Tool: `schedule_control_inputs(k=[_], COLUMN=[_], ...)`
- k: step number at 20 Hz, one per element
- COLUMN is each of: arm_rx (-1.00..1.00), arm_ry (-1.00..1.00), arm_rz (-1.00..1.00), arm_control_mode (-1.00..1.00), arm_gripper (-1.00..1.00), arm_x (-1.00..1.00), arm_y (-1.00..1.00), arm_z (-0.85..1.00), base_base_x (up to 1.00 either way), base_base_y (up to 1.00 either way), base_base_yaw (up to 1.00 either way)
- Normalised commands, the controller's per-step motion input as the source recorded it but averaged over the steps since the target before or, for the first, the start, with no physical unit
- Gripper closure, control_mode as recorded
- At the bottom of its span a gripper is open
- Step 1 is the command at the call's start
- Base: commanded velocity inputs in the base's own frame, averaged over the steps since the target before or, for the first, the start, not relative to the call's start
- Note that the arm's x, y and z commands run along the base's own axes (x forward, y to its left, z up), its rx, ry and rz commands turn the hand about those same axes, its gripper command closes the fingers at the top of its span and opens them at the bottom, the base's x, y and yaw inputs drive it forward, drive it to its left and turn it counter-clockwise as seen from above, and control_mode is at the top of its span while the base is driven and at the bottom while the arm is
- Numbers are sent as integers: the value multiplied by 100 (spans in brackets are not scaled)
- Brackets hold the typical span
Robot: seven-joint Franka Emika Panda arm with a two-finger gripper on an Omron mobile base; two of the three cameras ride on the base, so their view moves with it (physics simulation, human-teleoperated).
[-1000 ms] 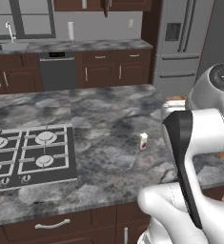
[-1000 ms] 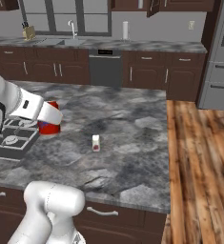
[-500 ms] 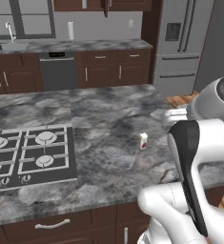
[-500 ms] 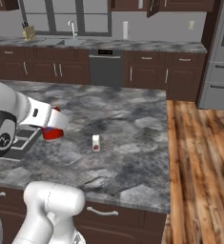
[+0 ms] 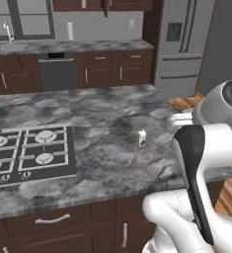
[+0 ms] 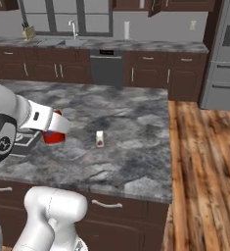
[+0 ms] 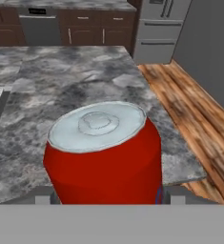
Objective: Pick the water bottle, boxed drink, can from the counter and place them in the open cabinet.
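Observation:
My gripper is shut on the can, a short red cylinder with a silver top, upright between the fingers. In the right base view the can hangs at the end of my forearm, well above the counter near its left side. The boxed drink, a small cream carton with a red mark, stands upright on the grey marbled counter, right of the can and apart from it; from the left it is the carton mid-counter. The water bottle is out of view. Dark wall cabinets line the top edge.
A gas cooktop is set into the counter's left part. A steel fridge stands at the back right, over wood flooring. Along the back wall are a dishwasher, a sink, a paper towel roll and a knife block.
The arm has swung, carrying the can lower and a little to the right in the right base view. My elbow has dropped in the left base view. The boxed drink stays put.

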Motion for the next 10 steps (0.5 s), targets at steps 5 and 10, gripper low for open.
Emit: schedule_control_inputs(k=[5,10], arm_rx=[0,0], arm_ry=[0,0], arm_rz=[0,0], arm_control_mode=[100,100], arm_gripper=[100,100], arm_x=[0,0], arm_y=[0,0], arm_z=[0,0], base_base_x=[-86,-9], base_base_y=[-92,-100], base_base_yaw=[-9,-2])
